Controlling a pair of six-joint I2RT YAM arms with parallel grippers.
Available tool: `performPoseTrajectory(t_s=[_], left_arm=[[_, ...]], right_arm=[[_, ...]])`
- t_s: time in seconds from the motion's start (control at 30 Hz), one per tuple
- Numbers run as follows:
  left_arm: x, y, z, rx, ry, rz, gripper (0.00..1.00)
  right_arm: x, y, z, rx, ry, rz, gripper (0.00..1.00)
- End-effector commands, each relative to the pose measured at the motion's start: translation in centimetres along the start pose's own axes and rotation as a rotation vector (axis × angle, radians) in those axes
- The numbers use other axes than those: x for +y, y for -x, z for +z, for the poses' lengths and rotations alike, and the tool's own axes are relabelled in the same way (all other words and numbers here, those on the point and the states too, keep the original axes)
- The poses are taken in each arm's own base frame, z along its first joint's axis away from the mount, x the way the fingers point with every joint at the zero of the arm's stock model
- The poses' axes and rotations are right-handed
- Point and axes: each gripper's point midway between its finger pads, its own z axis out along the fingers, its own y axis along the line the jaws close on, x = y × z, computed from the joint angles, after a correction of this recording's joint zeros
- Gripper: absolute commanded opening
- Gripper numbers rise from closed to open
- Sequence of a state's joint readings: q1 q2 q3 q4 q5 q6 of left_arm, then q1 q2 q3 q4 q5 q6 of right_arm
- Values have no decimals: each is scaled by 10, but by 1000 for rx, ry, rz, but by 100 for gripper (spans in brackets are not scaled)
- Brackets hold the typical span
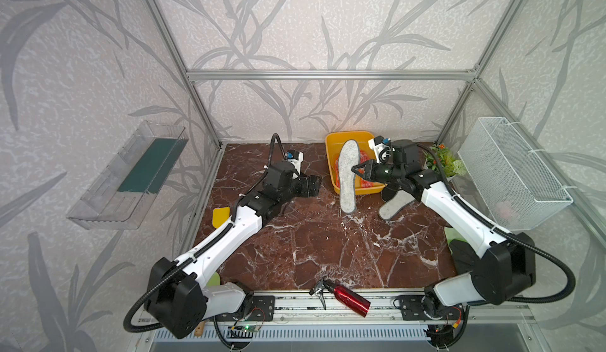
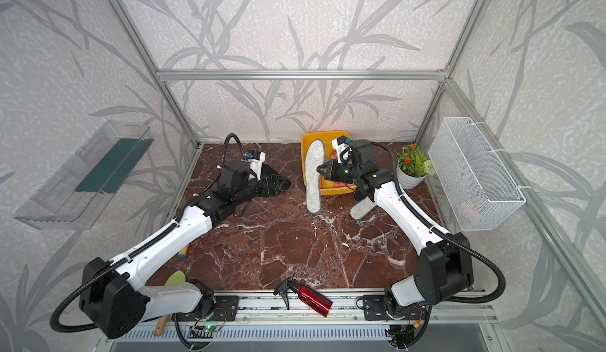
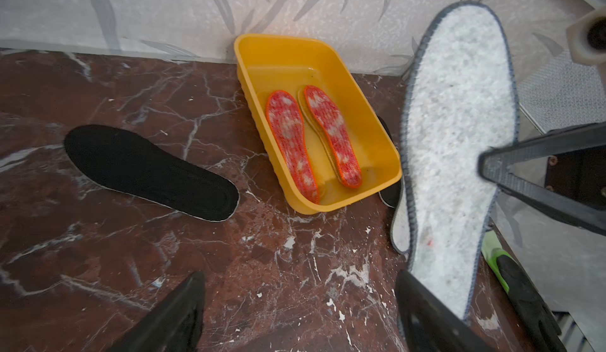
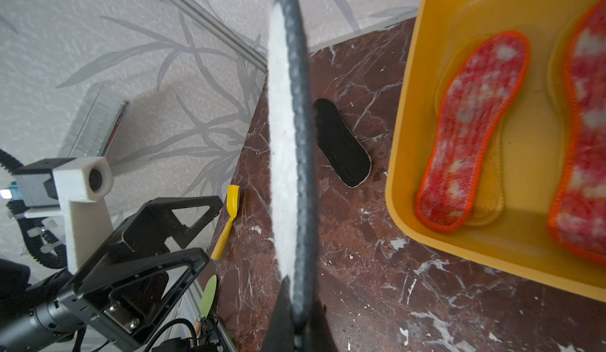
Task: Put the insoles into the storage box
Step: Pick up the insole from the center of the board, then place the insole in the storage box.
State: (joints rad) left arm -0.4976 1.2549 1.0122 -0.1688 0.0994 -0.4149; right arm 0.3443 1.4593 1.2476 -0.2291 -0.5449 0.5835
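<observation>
My right gripper (image 1: 354, 170) (image 4: 296, 288) is shut on the edge of a light grey felt insole (image 1: 348, 176) (image 3: 459, 137), holding it in the air over the near left corner of the yellow storage box (image 1: 331, 157) (image 3: 249, 71). Two red-orange mottled insoles (image 3: 292, 143) (image 4: 472, 130) lie in the box on yellow ones (image 4: 488, 196). My left gripper (image 1: 316, 184) (image 3: 299, 278) stands open and empty just left of the held insole. A black insole (image 3: 147, 170) lies on the table left of the box. Another grey insole (image 1: 393, 206) and a black one (image 1: 390, 193) lie under my right arm.
A potted plant (image 1: 446, 163) stands at the back right, beside a white mesh basket (image 1: 511, 173) on the right wall. A clear tray (image 1: 131, 176) hangs on the left wall. A red spray bottle (image 1: 347, 298) lies at the front edge. A yellow scraper (image 1: 221, 217) and a black glove (image 1: 462, 255) lie at the sides.
</observation>
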Motion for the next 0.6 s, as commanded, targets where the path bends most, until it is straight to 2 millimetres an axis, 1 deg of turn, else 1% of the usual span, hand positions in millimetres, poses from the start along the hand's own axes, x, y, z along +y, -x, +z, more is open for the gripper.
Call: performPoseTrajectory(t_s=[0.0, 0.13, 0.17, 0.27, 0.37, 0.4, 0.47, 0.57], left_arm=[[28, 5, -10, -52, 123, -63, 91], [44, 5, -16, -58, 167, -107, 96], [46, 4, -17, -58, 177, -111, 99], [48, 3, -20, -57, 175, -116, 99], [46, 1, -19, -49, 155, -112, 99], [46, 0, -18, -46, 156, -110, 99], [46, -1, -16, -36, 154, -109, 99], [43, -2, -16, -22, 140, -100, 99]], right_arm=[[-7, 22, -18, -76, -23, -6, 0], [-27, 48, -27, -110, -68, 5, 0], [-33, 55, -27, -117, -82, 7, 0], [-48, 74, -20, -121, -109, 8, 0], [-56, 91, -2, -95, -118, -6, 0], [-62, 95, 9, -79, -119, 3, 0], [-65, 102, 26, -60, -96, 16, 0], [-79, 105, 51, -26, -113, 19, 0]])
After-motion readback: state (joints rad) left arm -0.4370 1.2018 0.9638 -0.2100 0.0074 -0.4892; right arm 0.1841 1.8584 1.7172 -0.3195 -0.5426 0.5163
